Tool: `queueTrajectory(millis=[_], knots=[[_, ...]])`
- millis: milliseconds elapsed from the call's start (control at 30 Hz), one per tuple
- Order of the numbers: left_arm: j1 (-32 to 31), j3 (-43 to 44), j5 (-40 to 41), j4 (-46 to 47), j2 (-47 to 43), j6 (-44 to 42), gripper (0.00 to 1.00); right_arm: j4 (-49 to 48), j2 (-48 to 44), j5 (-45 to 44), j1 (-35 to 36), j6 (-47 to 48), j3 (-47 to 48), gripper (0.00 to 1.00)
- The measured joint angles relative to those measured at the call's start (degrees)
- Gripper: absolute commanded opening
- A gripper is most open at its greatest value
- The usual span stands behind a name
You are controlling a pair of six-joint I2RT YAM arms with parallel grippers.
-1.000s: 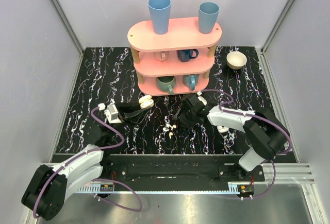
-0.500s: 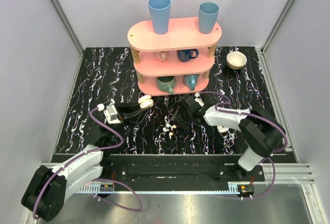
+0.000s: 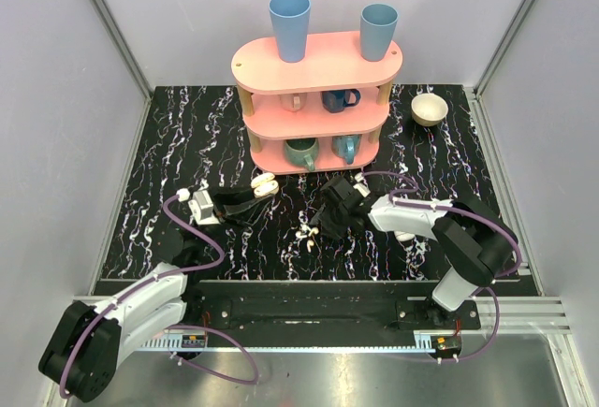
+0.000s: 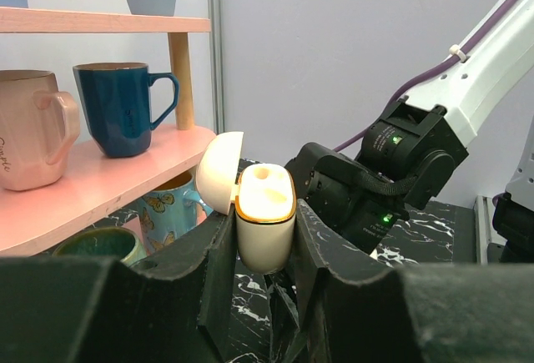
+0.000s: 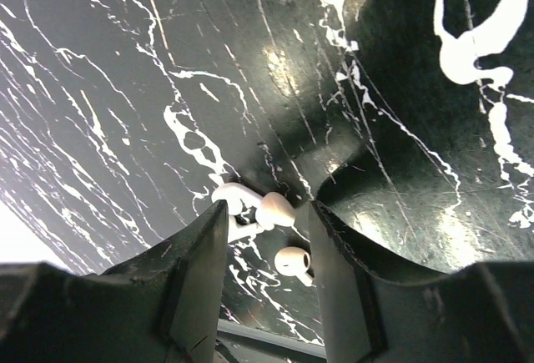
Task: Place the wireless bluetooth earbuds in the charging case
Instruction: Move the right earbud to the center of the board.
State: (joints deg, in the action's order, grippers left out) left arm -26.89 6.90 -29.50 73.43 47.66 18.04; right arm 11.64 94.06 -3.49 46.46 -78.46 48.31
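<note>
A: Start at the right gripper [image 5: 266, 231]. Fingers?

B: Spread, tips down at the black, white-veined marble tabletop [image 5: 125, 63]. Of the two tiny white short-stemmed wireless earbuds [image 5: 269, 209], one lies in the gap between the tips. The second earbud [image 5: 292, 260] lies just beside it, nearer the wrist and also between the fingers. Cannot tell whether either finger touches a stem.

A: And the left gripper [image 4: 264, 250]?

B: Pinching the small rounded cream plastic charging case [image 4: 265, 209] by its body, upright and off the tabletop. Its hinged lid [image 4: 221, 171] is swung open toward the shelf. There is an orange rim round the mouth, and one socket is visible on top.

A: Anything standing in the way?

B: Seen from the left wrist, the right arm's black wrist housing [image 4: 367, 188] sits close behind the case. Farther back stands the pink three-tier oval shelf [image 3: 318, 70]. It carries two light-blue tumblers [image 3: 289, 25] on top, a pale pink mug [image 4: 33, 125] and a navy mug [image 4: 125, 104] on the middle tier, and a green mug [image 3: 301, 152] and a teal mug [image 3: 345, 148] on the bottom tier. A beige bowl [image 3: 430, 108] sits well off to the right, near the far corner.

A: Earbuds versus case?

B: Apart. From above, the earbuds lie on the tabletop between the two grippers, right at the right one. The case is to their left and farther back, with bare marble between.
</note>
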Motion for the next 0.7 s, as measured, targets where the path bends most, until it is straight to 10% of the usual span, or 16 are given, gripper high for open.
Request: queueTrajectory(millis=[700], knots=[[0.00,0.00,0.00,-0.02,0.46,0.00,0.00,-0.11,0.74,-0.42,0.68,-0.33,-0.22,0.43]])
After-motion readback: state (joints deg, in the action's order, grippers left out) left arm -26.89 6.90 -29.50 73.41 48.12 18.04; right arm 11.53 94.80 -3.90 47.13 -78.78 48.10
